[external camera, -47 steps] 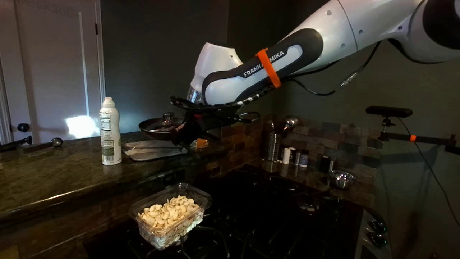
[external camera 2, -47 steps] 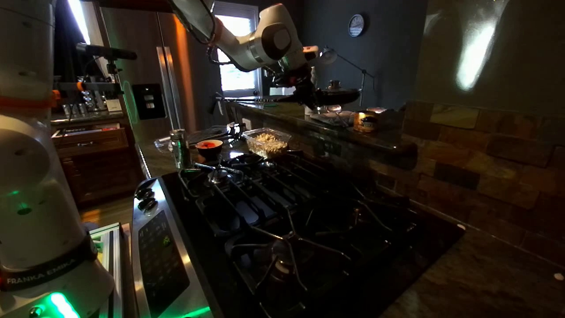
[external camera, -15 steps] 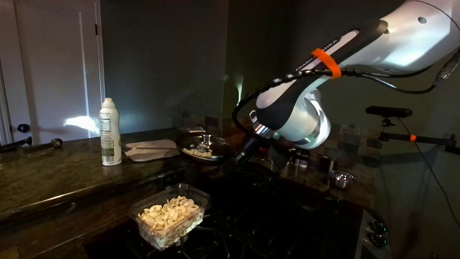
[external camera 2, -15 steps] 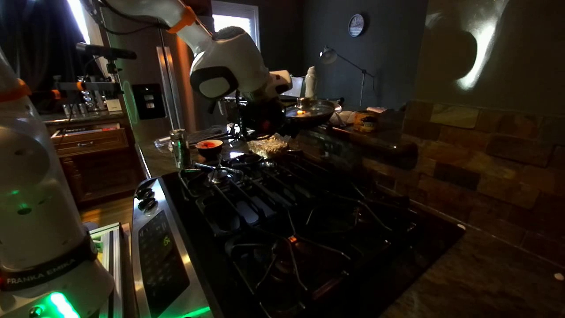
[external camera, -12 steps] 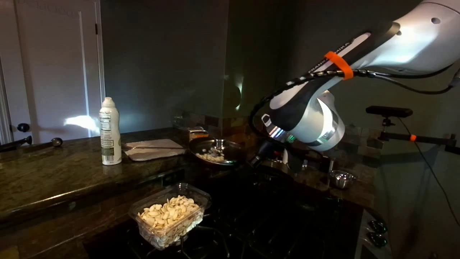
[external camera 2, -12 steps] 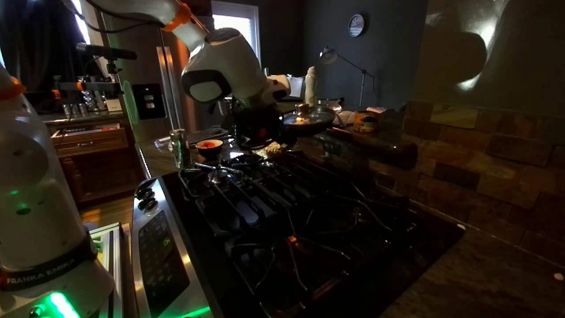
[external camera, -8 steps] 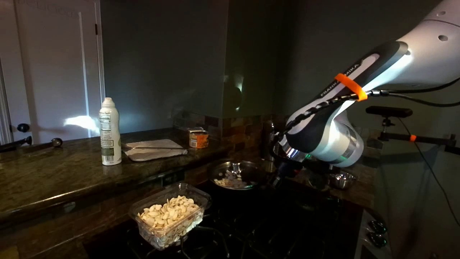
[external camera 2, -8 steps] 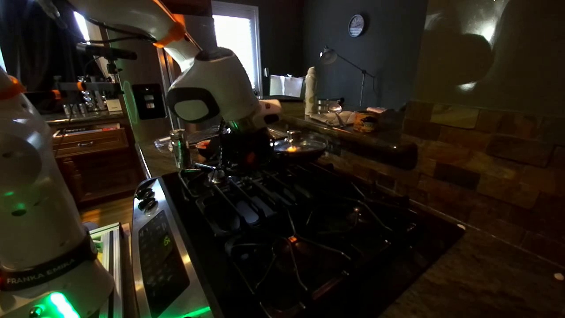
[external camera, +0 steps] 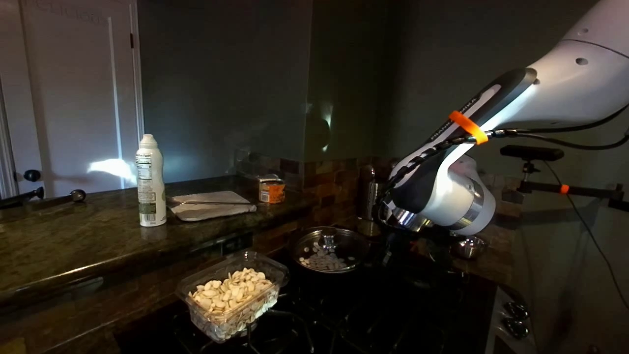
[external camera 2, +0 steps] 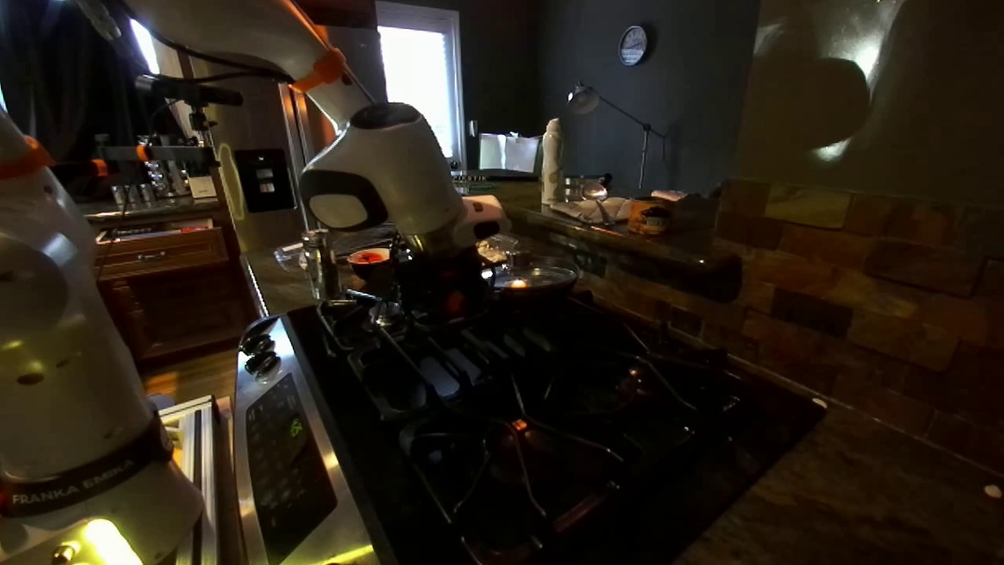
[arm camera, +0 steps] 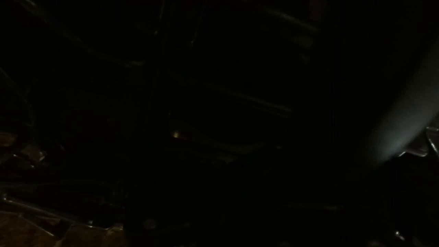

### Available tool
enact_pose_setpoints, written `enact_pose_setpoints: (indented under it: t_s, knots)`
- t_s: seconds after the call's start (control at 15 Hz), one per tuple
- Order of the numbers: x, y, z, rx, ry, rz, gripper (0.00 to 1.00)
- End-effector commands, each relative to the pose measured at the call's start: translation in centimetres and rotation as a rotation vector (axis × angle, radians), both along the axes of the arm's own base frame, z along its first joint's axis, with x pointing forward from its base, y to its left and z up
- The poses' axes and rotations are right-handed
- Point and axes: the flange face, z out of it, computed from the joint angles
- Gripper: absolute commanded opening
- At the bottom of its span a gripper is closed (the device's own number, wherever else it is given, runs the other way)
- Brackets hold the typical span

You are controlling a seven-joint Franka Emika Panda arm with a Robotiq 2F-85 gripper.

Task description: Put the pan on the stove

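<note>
The dark pan (external camera: 326, 271) has a glass lid (external camera: 339, 242) with pale pieces showing through it. It is low over the back of the black stove (external camera: 393, 309), beside the raised counter's wall; it also shows in an exterior view (external camera 2: 541, 293). It looks about level. Whether its base touches the grates (external camera 2: 514, 424) is too dark to tell. My gripper (external camera: 385, 253) is at the pan's handle side, dark in both exterior views, and the pan has moved along with it. The fingers and handle are hidden in shadow. The wrist view is nearly black, with faint grate bars (arm camera: 247, 97).
A clear tub of pale seeds (external camera: 233, 295) stands at the stove's end near the pan. The raised counter (external camera: 98, 236) holds a white bottle (external camera: 151, 182), a cloth (external camera: 211, 206) and an orange tin (external camera: 271, 191). A metal bowl (external camera: 468, 246) is beyond the arm.
The gripper has carried the pan off from above the raised counter and down to the stove. In the last half second the pan sank slightly. The base light turned from green to yellow.
</note>
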Motion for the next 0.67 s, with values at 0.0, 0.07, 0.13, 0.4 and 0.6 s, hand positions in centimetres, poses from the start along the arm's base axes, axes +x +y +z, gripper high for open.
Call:
enact_pose_setpoints:
  t_s: [0.0, 0.07, 0.13, 0.4, 0.6]
  knots:
    - [-0.3, 0.3, 1.1, 0.038, -0.055, 0.002, 0.0]
    - [-0.1, 0.2, -0.1, 0.014, -0.011, 0.006, 0.0]
    - [-0.2, 0.3, -0.1, 0.019, -0.012, 0.004, 0.0]
    - [0.0, 0.3, -0.3, 0.021, -0.008, 0.003, 0.0]
    - [1.1, 0.7, -1.3, 0.029, 0.019, 0.022, 0.0]
